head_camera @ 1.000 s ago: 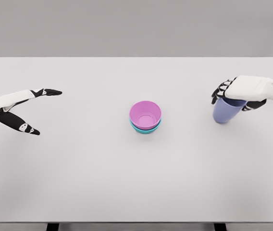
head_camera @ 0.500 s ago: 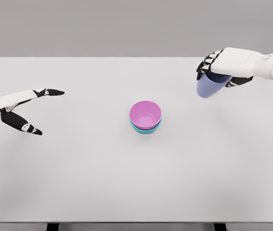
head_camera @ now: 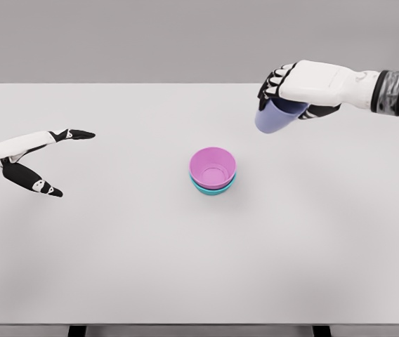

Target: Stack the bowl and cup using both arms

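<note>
Fingers (head_camera: 273,83) around cup (head_camera: 273,118), above bowls (head_camera: 213,170)

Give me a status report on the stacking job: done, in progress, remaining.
Done: the pink plastic bowl already sits nested in the teal bowl at the middle of the white table. In hand: the right hand grips the periwinkle-blue plastic cup from above, tilted, up and to the right of the bowls. Left: setting the cup into the pink bowl. The left hand is open at the left edge, holding nothing.
</note>
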`<act>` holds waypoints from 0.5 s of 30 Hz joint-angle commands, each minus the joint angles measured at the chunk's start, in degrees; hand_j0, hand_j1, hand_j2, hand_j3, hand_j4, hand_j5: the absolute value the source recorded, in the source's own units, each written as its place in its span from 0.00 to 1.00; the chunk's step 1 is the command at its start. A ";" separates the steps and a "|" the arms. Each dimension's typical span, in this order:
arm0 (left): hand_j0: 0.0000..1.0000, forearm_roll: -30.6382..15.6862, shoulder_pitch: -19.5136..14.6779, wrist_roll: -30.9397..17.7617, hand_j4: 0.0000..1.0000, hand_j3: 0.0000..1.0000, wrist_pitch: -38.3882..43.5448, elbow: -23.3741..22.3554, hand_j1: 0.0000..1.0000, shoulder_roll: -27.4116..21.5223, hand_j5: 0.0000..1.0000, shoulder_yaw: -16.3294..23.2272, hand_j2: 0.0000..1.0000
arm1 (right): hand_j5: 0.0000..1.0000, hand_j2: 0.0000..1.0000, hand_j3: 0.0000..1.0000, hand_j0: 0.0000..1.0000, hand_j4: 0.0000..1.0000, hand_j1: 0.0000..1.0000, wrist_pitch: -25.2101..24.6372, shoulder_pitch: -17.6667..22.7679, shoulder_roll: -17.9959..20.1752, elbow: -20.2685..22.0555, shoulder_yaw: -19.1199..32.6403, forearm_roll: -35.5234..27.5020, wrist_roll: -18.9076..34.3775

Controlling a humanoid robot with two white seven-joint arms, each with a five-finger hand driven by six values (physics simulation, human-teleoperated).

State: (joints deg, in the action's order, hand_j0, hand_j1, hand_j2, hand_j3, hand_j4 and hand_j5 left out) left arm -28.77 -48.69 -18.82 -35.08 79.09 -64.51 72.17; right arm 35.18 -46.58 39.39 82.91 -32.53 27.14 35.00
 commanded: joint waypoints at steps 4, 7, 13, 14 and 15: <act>1.00 -0.41 0.00 0.01 1.00 1.00 0.08 0.01 1.00 -0.01 1.00 -0.10 1.00 | 0.56 0.56 0.56 0.56 0.56 0.56 -0.18 0.00 -1.60 3.49 -0.16 -0.42 0.00; 1.00 -0.50 0.00 0.01 1.00 1.00 0.08 -0.08 1.00 -0.01 1.00 -0.10 1.00 | 0.56 0.56 0.56 0.56 0.56 0.56 -0.18 0.09 -2.21 4.98 -0.60 -0.42 0.00; 1.00 -0.50 0.00 0.01 1.00 1.00 0.08 -0.08 1.00 -0.01 1.00 -0.10 1.00 | 0.56 0.56 0.56 0.56 0.56 0.56 -0.18 0.62 -3.36 8.32 -3.94 -0.42 0.00; 1.00 -0.50 0.00 0.01 1.00 1.00 0.08 -0.08 1.00 -0.01 1.00 -0.10 1.00 | 0.56 0.56 0.56 0.56 0.56 0.56 -0.18 0.62 -3.80 8.58 -4.38 -0.42 0.00; 1.00 -0.41 0.00 0.01 1.00 1.00 0.08 -0.08 1.00 -0.01 1.00 -0.10 1.00 | 0.56 0.56 0.56 0.56 0.56 0.56 -0.18 0.62 -3.97 8.58 -4.82 -0.42 0.00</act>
State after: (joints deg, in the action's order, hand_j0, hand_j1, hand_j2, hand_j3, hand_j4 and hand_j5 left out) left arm -28.83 -48.69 -18.82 -35.07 79.01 -64.50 72.17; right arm 35.19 -45.97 35.90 90.85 -36.23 27.04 35.02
